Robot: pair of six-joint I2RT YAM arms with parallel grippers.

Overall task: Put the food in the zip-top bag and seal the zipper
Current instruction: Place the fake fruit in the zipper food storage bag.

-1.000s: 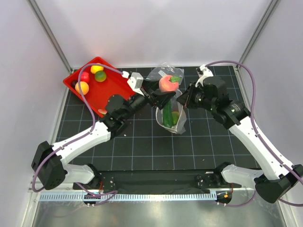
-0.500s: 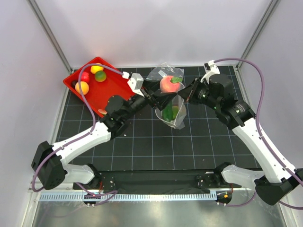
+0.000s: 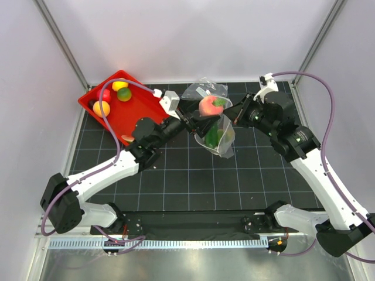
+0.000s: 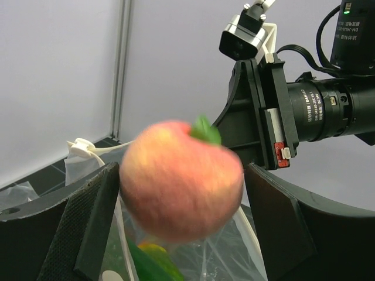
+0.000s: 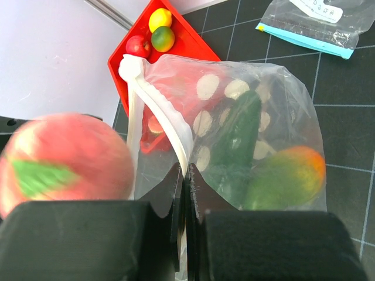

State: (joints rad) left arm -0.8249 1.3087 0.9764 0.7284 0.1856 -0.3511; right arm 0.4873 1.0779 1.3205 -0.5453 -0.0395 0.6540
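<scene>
My left gripper (image 4: 181, 181) gaping around pink glossy toy peach (image 3: 208, 106) for the drop | right gripper (image 5: 186, 175), at its 3 o'clock, pinching open clear dotted plastic zip-top bag (image 5: 293, 117)

We find the pink toy peach (image 3: 209, 106) above the mouth of the clear dotted plastic bag (image 3: 221, 143) at mid-table. The square red plastic tray (image 3: 140, 108) lies back-left, and the small clear labelled pouch (image 3: 202, 89) lies behind the bag.

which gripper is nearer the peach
Left. The peach lies between the left gripper's open fingers; the right gripper is beside it, shut on the zip-top bag's zipper.
</scene>
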